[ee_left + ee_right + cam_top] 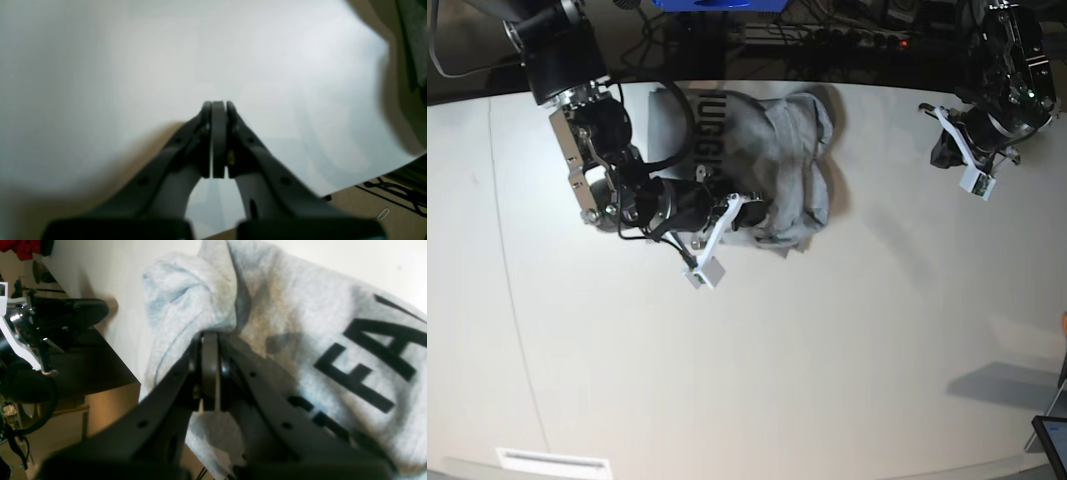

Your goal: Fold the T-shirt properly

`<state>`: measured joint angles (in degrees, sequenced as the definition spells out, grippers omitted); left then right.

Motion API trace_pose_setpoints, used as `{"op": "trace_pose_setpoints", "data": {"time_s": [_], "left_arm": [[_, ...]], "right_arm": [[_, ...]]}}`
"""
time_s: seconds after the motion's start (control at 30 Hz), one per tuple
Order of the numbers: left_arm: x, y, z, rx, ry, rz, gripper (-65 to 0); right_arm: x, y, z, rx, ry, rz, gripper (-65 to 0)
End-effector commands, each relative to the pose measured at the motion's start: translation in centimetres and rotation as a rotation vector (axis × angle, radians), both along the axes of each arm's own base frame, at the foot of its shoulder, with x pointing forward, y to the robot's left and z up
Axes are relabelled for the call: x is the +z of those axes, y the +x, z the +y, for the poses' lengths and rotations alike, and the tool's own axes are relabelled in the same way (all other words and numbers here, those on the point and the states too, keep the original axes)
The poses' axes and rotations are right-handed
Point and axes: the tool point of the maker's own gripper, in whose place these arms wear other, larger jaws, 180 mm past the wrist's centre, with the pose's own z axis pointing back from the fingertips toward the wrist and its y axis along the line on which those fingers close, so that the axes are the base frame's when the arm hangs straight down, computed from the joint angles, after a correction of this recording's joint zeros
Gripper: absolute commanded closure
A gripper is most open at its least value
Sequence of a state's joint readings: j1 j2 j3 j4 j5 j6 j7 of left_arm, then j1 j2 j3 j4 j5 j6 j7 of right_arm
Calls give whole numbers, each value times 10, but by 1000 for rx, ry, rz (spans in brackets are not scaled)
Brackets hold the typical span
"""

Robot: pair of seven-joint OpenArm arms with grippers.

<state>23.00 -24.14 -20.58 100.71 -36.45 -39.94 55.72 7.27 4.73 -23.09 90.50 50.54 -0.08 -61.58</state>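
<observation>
Lying crumpled – T-shirt (772,165) on white table (827,350), cables (827,25) seemingly behind.

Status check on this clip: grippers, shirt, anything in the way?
Right gripper shut on the T-shirt. Left gripper shut, empty, over bare table. T-shirt bunched, lettering up, unfolded. Nothing in the way.

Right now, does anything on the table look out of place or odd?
Yes. The T-shirt is not spread flat: it lies bunched in a rumpled heap near the table's far edge, lettering partly buried in folds. The right gripper is shut with cloth bunched at its tips; the left gripper is shut on nothing, away from the shirt.
</observation>
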Motion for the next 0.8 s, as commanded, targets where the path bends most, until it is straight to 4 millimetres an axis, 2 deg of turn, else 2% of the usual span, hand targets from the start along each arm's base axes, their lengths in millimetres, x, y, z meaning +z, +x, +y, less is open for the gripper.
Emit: {"op": "trace_pose_setpoints", "data": {"time_s": [0.0, 0.1, 0.3, 0.5, 0.77], "left_arm": [[10, 7, 2, -10, 3, -37, -5], [10, 7, 2, -10, 3, -37, -5], [10, 7, 2, -10, 2, -37, -5], [10, 7, 2, -10, 2, -38, -7], [10, 7, 2, -10, 2, -38, -7]], "right_arm": [[15, 8, 11, 20, 36, -38, -3], [5, 5, 20, 41, 24, -13, -3], [-1, 0, 43, 94, 16, -28, -3], [12, 1, 61, 149, 23, -72, -3], [20, 3, 68, 158, 37, -84, -3]]}}
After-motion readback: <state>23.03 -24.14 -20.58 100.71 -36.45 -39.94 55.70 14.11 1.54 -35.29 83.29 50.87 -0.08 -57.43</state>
